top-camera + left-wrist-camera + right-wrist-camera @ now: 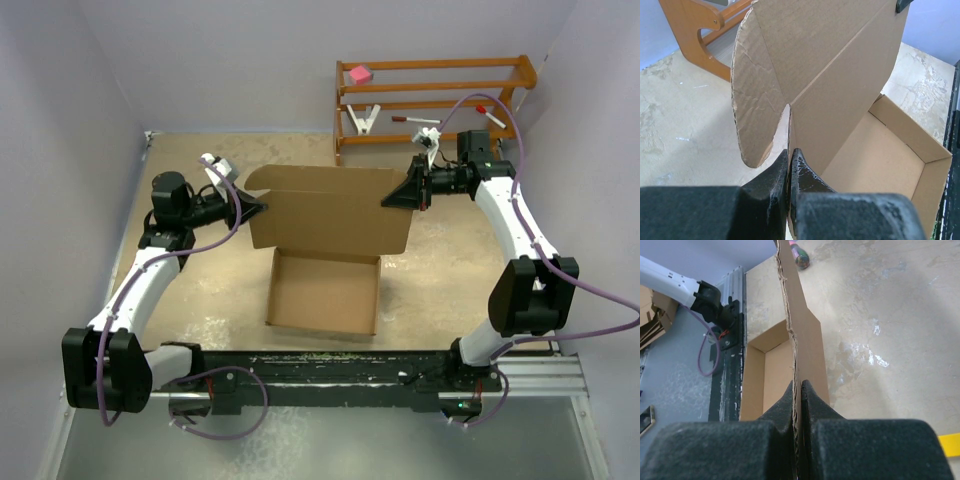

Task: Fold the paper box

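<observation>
The brown paper box (322, 292) sits mid-table, its shallow tray open towards me and its big lid (330, 210) standing upright behind the tray. My left gripper (258, 207) is shut on the lid's left edge, where a rounded side flap (752, 95) juts out. My right gripper (390, 200) is shut on the lid's right edge. In the left wrist view the fingers (805, 172) pinch the cardboard with the tray (890, 155) to the right. In the right wrist view the lid's edge (796, 350) runs straight up from the shut jaws.
A wooden rack (435, 95) stands at the back right, holding a pink block (359, 74) and small tools. Purple walls close in the left, back and right. A black rail (330, 365) runs along the near edge between the arm bases.
</observation>
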Controlling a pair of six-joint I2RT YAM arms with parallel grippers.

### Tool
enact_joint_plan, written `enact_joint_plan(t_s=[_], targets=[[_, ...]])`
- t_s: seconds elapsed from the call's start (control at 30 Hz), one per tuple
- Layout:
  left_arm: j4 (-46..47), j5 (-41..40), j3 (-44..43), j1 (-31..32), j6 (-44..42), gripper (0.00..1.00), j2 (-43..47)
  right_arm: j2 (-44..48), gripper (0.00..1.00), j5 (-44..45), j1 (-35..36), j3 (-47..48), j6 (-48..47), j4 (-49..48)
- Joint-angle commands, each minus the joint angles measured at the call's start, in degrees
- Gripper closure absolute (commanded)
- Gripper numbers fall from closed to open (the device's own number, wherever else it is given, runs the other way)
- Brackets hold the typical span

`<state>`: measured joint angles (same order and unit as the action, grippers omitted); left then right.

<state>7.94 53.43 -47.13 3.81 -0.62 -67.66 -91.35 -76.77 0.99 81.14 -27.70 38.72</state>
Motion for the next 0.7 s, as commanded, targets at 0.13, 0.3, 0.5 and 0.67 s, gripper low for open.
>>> enact_joint_plan(t_s=[0.13,0.3,0.5,0.67], targets=[[0.0,-6.6,-2.3,-3.7,-1.5,0.95,-0.5,0.6,1.0,0.3,-3.4,2.8,-0.1,2.4],[0.0,-6.2,-2.5,-3.7,-0.8,0.95,-0.9,0.9,1.0,0.0,-3.1,1.8,-0.1,0.6],[0.0,-5.6,-3.0,-3.8,0.1,0.95,-1.6,1.7,1.0,1.5,-2.2,0.6,-0.1,-3.4],[-0.4,-5.1,-3.4,-3.9,0.4,0.95,-2.3,0.6,1.0,2.2,-1.7,1.7,-0.1,-4.0]])
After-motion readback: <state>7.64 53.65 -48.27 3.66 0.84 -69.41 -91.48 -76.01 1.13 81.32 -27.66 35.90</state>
